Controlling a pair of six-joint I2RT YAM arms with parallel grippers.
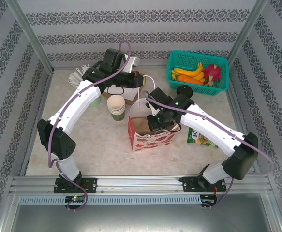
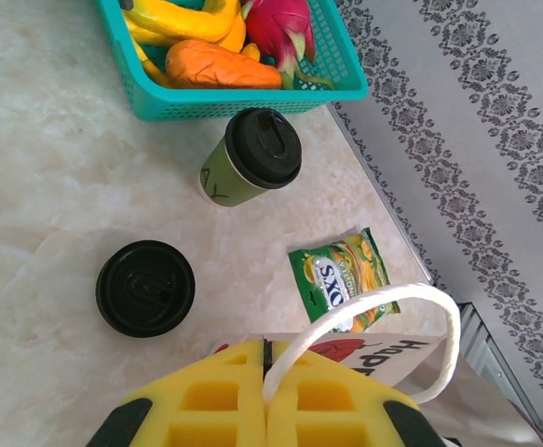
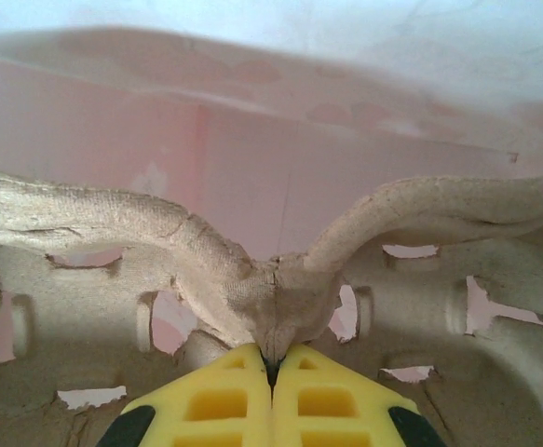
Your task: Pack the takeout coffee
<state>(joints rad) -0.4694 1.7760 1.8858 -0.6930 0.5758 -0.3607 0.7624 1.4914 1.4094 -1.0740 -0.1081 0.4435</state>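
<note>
1. Left gripper [image 2: 266, 371]: the yellow pads are pressed together on the white rope handle [image 2: 383, 300] of the paper bag [image 1: 150, 131]. The handle loops out to the right of the pads.

2. Right gripper [image 3: 271, 365]: it is down inside the bag, pads closed on the raised centre ridge of the brown pulp cup carrier [image 3: 280, 289]. The bag's pink inner wall shows behind the carrier.

3. Task items:
   - One lidded cup [image 2: 252, 156], green-sided with a black lid, stands on the table [image 2: 57, 186] just in front of the teal basket [image 2: 252, 98], outside the bag.
   - A second lidded cup stands on the table, apart from that cup.
   - A stack of open cups [image 1: 115, 107] stands left of the bag.

4. Legible writing:
   - Bag: I read dark letters "Happ" on the white panel in the left wrist view; the rest is cut off. The outer face is red and white.
   - Snack pouch [image 2: 344, 279]: green and yellow, with a white oval label seen sideways. I cannot read its lettering with confidence.
   - Lidded cup: a dark mark on the side, too small to read.

5. The basket holds yellow, orange and pink fruit.
</note>
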